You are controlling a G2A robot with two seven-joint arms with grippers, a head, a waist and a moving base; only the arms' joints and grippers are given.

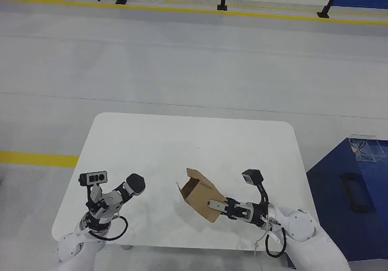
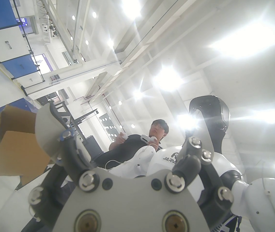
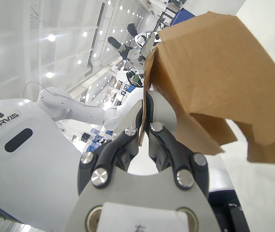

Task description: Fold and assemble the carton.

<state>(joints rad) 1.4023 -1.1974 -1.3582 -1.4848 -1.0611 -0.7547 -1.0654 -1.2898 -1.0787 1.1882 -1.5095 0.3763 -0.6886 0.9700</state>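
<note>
A brown cardboard carton (image 1: 199, 193), partly erected with loose flaps, stands tilted over the front middle of the white table (image 1: 180, 142). My right gripper (image 1: 217, 204) is at its near right side. In the right wrist view that gripper (image 3: 144, 118) is shut on the edge of one panel of the carton (image 3: 212, 73), one finger on each face. My left gripper (image 1: 135, 183) is over the table's front left, apart from the carton and tilted upward. Its fingers (image 2: 48, 131) are spread wide with nothing between them, and the carton (image 2: 14, 143) shows off to one side.
A blue cabinet (image 1: 367, 203) stands right of the table with a clear plastic box (image 1: 367, 146) on top. The table's back half is bare white surface. Grey floor with a yellow line (image 1: 24, 158) surrounds the table.
</note>
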